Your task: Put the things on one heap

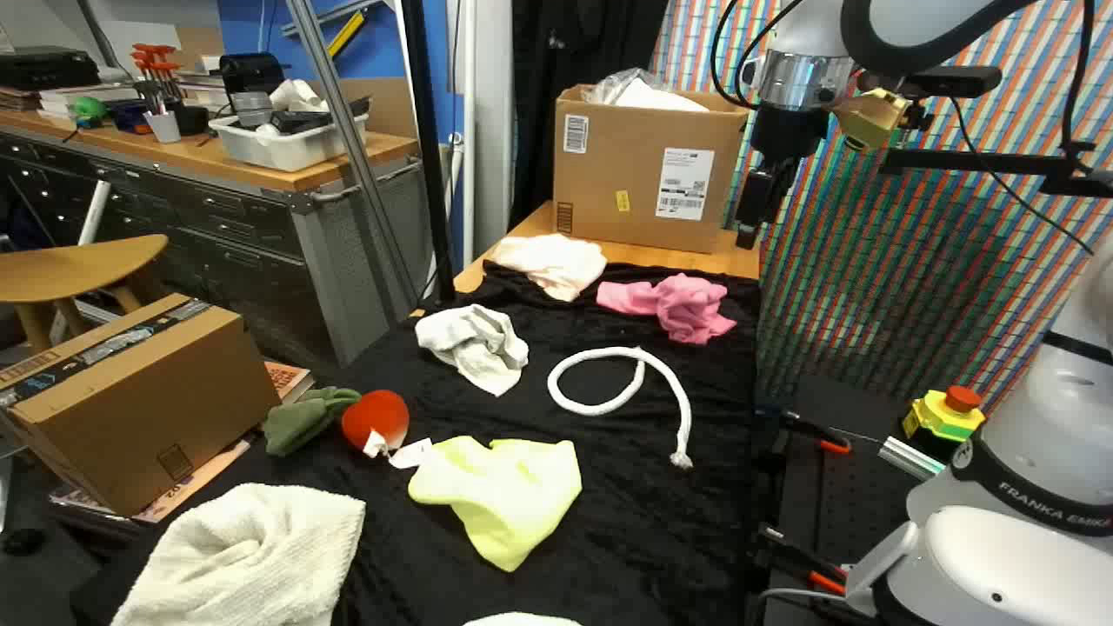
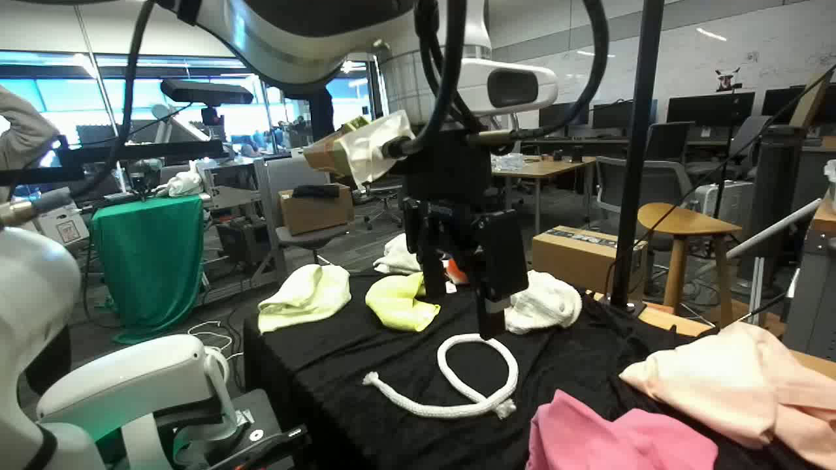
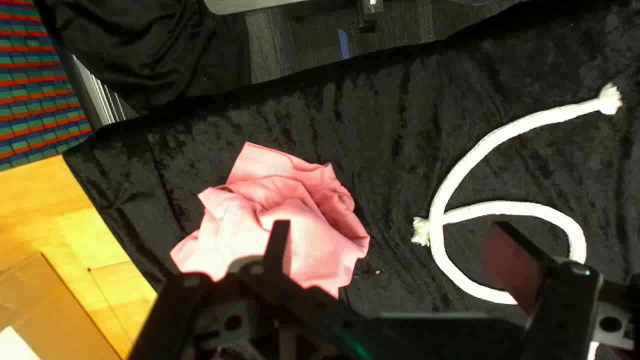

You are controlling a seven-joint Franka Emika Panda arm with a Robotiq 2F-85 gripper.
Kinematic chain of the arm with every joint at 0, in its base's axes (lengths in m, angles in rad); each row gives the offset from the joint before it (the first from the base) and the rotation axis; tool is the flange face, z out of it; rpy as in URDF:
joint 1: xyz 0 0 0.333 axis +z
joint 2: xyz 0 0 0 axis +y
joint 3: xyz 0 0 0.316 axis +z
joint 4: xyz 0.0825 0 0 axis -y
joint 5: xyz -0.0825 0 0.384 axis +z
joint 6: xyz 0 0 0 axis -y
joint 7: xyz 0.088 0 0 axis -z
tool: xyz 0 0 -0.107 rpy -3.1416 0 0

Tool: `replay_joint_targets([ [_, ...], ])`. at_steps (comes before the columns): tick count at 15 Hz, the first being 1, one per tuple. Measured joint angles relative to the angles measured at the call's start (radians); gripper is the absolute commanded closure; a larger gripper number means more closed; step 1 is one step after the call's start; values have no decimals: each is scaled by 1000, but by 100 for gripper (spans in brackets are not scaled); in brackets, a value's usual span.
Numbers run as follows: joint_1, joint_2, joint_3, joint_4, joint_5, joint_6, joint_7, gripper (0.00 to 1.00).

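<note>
My fingers (image 3: 512, 265) stand spread; the pink cloth (image 3: 290, 200) near the bench's wooden end (image 3: 65, 215) looks light, limp: I'd pinch mid-fold.

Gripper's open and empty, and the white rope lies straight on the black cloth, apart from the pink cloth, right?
Not quite: the white rope isn't straight; the wrist view shows it curled into a loop. The gripper is open and empty, and the rope lies on the black cloth, apart from the pink cloth.
</note>
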Motion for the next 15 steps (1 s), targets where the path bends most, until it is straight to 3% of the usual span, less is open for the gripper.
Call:
replay_joint_targets([
  [15, 13, 13, 10, 12, 0, 0, 0, 0],
])
